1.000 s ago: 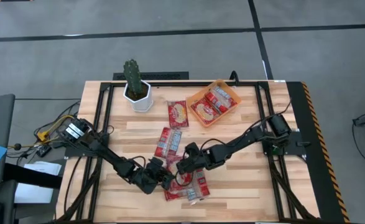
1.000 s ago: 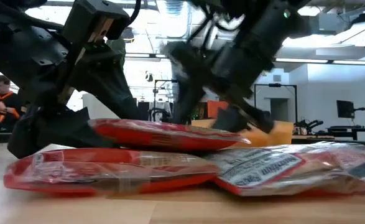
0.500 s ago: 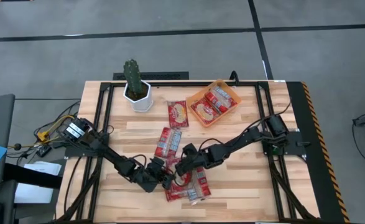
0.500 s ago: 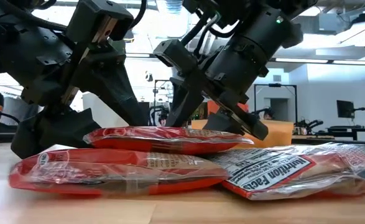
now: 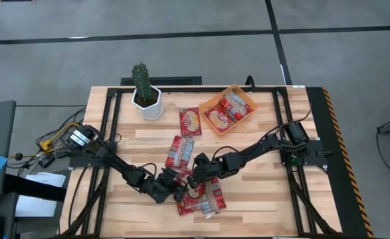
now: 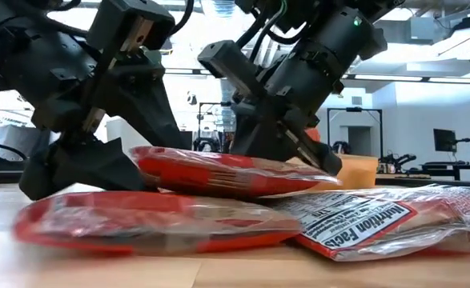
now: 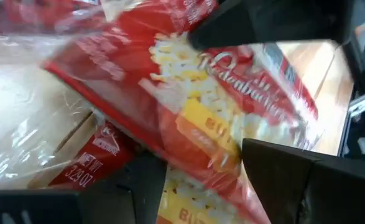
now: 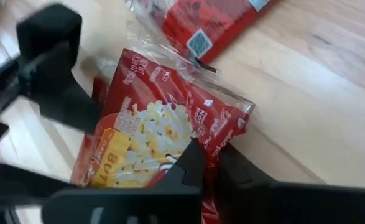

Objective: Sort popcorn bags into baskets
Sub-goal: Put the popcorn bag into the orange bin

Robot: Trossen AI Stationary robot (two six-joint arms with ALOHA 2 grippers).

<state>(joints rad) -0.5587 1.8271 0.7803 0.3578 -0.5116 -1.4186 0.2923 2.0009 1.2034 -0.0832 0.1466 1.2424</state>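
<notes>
Gripping is now evident: compared with a moment ago, the top popcorn bag is pinched but still on the pile near the front edge, so I am judging the pick as under way. My left pincer is straddling this bag, fingers spread. My right pincer is pinching its sealed edge. The orange basket is already holding two bags, far across the wooden surface. A lit workshop is showing behind.
</notes>
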